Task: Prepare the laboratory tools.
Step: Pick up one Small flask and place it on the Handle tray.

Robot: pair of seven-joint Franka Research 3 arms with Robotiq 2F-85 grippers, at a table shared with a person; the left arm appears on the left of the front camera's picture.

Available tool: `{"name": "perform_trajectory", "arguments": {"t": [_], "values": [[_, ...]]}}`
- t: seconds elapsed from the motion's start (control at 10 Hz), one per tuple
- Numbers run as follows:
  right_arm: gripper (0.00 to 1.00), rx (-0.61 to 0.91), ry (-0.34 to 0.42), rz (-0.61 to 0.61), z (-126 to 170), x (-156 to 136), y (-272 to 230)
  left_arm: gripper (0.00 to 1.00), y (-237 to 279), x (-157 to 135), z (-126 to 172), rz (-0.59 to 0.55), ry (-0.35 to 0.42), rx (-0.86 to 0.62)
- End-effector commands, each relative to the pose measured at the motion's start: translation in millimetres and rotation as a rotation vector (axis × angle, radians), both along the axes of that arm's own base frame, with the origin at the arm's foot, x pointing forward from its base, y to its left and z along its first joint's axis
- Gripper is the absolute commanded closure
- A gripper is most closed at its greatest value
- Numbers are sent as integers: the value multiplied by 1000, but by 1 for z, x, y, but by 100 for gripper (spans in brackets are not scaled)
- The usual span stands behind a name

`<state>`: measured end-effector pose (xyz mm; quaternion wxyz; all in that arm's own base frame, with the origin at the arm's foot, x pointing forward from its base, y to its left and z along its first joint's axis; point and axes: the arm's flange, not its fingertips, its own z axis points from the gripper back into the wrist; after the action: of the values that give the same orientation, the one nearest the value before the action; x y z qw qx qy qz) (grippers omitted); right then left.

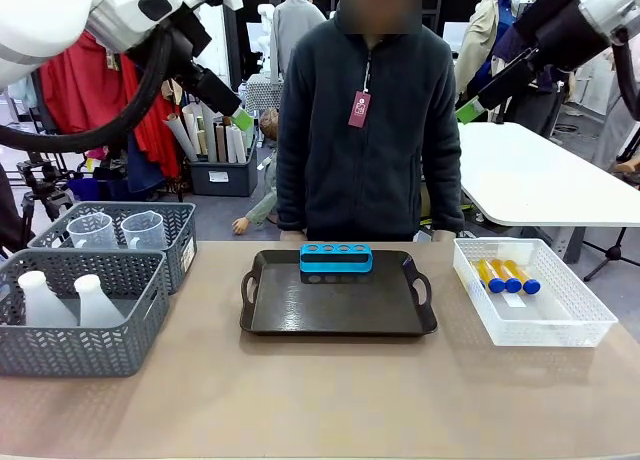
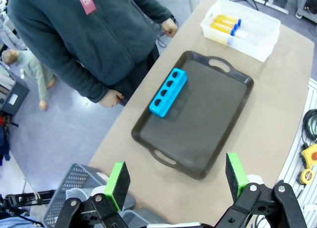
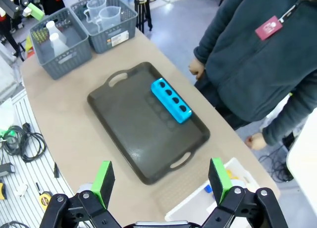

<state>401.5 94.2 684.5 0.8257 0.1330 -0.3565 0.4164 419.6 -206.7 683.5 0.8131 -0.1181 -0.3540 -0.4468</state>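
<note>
The small blue four-hole rack (image 1: pixel 336 258) (image 2: pixel 168 91) (image 3: pixel 171 100) lies on the far side of a black tray (image 1: pixel 340 308) (image 2: pixel 210 121) (image 3: pixel 131 121). Blue-capped tubes of orange liquid (image 1: pixel 506 276) (image 2: pixel 225 25) lie in the white lattice bin (image 1: pixel 560 320) (image 2: pixel 257 32) at the right. Two white conical flasks (image 1: pixel 45 300) (image 3: pixel 58 41) stand in the near grey basket, and two clear measuring beakers (image 1: pixel 143 230) (image 3: pixel 110 14) in the far one. My left gripper (image 1: pixel 240 115) (image 2: pixel 177 181) and right gripper (image 1: pixel 470 108) (image 3: pixel 161 181) hang open and empty, high above the table.
A person stands at the far edge behind the tray, hands (image 2: pixel 111 96) (image 3: pixel 197 68) down by their sides. The two grey mesh baskets (image 1: pixel 90 355) (image 3: pixel 69 59) fill the table's left end. Bare tabletop (image 1: pixel 330 390) runs along the near side.
</note>
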Motion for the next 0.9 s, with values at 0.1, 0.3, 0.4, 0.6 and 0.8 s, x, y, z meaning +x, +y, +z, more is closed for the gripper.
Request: {"name": "perform_trajectory", "arguments": {"t": [0.1,0.3,0.4,0.6,0.8], "values": [[0,1,-3,3,1,-1,1,0,-1,0,-2,-2,7,3],[0,1,-3,3,1,-1,1,0,-1,0,-2,-2,7,3],[0,1,-3,3,1,-1,1,0,-1,0,-2,-2,7,3],[0,1,-3,3,1,-1,1,0,-1,0,-2,-2,7,3],[0,1,-3,3,1,-1,1,0,-1,0,-2,-2,7,3]]}}
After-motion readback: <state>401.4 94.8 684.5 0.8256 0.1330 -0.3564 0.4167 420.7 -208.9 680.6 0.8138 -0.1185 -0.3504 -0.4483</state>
